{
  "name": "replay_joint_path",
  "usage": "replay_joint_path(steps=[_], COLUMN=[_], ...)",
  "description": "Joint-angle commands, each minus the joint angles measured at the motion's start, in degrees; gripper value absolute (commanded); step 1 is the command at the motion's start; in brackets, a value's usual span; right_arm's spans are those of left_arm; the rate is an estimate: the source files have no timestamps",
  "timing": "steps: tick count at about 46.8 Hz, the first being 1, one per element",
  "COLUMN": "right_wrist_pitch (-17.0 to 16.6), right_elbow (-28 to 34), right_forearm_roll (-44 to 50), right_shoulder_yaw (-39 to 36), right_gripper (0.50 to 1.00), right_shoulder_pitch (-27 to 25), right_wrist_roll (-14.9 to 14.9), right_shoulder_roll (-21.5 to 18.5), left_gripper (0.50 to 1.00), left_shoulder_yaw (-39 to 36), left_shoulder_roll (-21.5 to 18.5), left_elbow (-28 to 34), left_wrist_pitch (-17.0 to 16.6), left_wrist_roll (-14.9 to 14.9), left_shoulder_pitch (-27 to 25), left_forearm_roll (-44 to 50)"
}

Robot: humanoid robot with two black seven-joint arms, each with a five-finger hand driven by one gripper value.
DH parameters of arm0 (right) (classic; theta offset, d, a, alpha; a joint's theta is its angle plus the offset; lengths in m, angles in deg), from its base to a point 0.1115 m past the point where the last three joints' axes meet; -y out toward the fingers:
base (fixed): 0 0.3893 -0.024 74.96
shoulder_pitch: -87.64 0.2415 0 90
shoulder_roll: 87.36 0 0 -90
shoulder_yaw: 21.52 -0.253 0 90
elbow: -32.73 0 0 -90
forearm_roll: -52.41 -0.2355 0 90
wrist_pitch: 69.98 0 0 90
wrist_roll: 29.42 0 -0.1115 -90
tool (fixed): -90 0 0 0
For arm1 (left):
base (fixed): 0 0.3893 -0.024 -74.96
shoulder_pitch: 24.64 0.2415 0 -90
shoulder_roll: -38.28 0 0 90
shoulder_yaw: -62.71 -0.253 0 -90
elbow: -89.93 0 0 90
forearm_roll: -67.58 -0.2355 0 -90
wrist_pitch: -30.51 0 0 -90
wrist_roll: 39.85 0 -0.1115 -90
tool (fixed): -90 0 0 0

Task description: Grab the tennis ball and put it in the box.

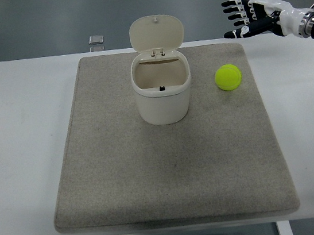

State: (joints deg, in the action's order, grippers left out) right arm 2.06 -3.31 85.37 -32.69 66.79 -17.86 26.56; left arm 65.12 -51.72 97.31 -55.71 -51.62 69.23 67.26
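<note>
Your right hand (243, 17) hangs spread near the mat's (169, 168) far corner; tennis ball (228, 77) sits beside the open box (162, 93).

No text, label, brand, number or sign can be read anywhere in the head view. The cream bin (162, 88) and its raised lid (156, 32) are plain, the tennis ball (228, 77) shows no legible print, and the grey mat (169, 168) and white table (21, 141) carry no markings. The small dark object (96, 40) at the table's far edge is too small to tell whether it bears any writing.
</note>
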Motion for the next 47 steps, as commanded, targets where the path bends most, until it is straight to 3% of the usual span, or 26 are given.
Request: replay_joint_path(steps=[1,14,29,47], right_wrist_pitch=[0.03,0.03,1.88,5.3], right_elbow=[-0.17,-0.79,-0.79,-0.35], right_forearm_roll=[4.55,22.65,34.0,38.57], right_shoulder_yaw=[0.01,1.24,12.48,22.51], right_gripper=[0.93,0.93,0.93,0.93], right_shoulder_pitch=[0.64,3.01,6.09,7.23], right_wrist_roll=[0.3,4.61,10.41,10.85], right_shoulder_roll=[-0.01,-0.89,-2.38,-4.76], left_gripper=[0.992,0.992,0.992,0.992], left_shoulder_yaw=[-0.03,-0.03,-0.03,-0.03], left_shoulder_roll=[0.0,0.0,0.0,0.0], left_elbow=[0.0,0.0,0.0,0.0], left_wrist_pitch=[0.0,0.0,0.0,0.0], left_wrist_roll=[0.0,0.0,0.0,0.0], left_shoulder_pitch=[0.0,0.0,0.0,0.0], left_forearm_roll=[0.06,-0.03,-0.03,-0.03])
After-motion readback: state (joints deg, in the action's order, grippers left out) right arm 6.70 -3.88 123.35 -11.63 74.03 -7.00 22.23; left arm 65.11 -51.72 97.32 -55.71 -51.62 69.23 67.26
